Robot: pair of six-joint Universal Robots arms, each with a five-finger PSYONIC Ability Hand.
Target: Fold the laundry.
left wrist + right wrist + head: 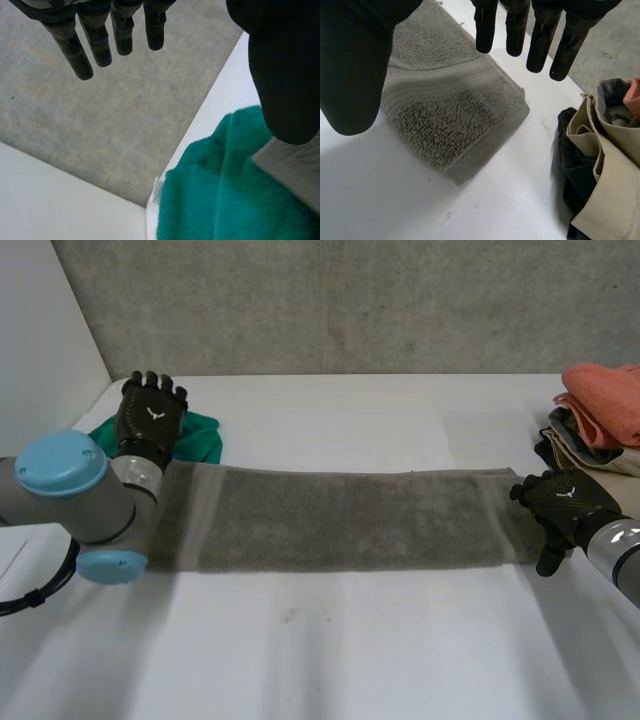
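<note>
A long grey towel [340,520] lies flat across the middle of the white table, folded into a narrow strip. My left hand [148,420] is raised past the towel's left end, above a green cloth [200,438], with its fingers [90,45] straight and nothing in them. The green cloth [220,190] lies under that palm, with the towel's end [295,170] beside it. My right hand [565,510] hovers over the towel's right end, open, its fingers [535,30] straight above the towel's corner [470,130].
A pile of clothes [600,425], salmon on top of beige and dark pieces, sits at the table's right edge, close to my right hand. The beige and dark garments [600,165] lie just beside the towel's corner. A concrete wall [340,300] stands behind the table.
</note>
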